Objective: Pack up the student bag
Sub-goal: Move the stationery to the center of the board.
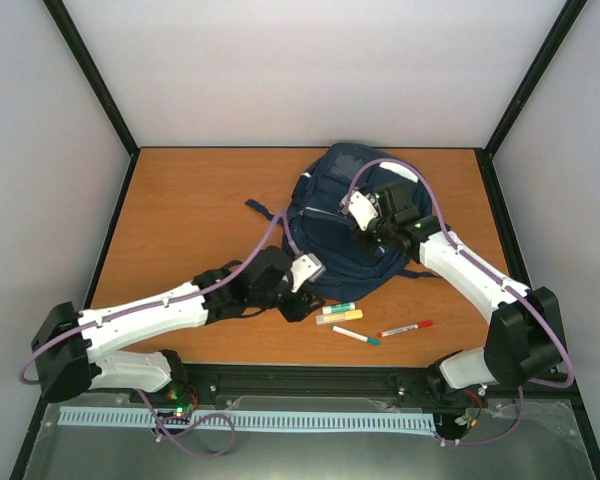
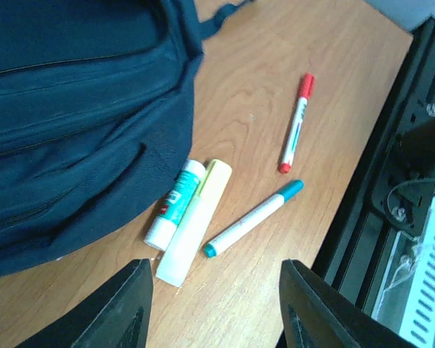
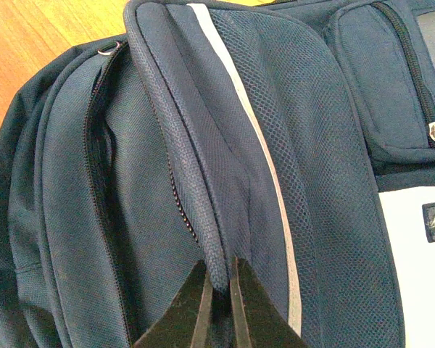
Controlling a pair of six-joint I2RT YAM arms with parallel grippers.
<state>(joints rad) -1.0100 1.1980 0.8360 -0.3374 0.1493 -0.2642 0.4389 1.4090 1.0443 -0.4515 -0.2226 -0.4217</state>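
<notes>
The student bag (image 1: 330, 215), navy with a thin white stripe, lies at the middle of the table. My right gripper (image 3: 219, 297) is shut on a raised fold of the bag's fabric (image 3: 203, 181) beside an open zipper; in the top view it (image 1: 368, 228) sits on the bag's right side. My left gripper (image 2: 214, 312) hangs open over bare wood at the bag's near edge (image 2: 72, 109), with nothing between its fingers (image 2: 127, 308). Just ahead of it lie a glue stick (image 2: 175, 203), a pale yellow highlighter (image 2: 196, 221), a teal marker (image 2: 254, 217) and a red marker (image 2: 296, 123).
The pens lie in a loose group between the bag and the near table edge (image 1: 380, 325). A black rail (image 2: 377, 181) runs along that edge. A dark strap (image 1: 260, 208) trails left from the bag. Black frame posts and grey walls enclose the table.
</notes>
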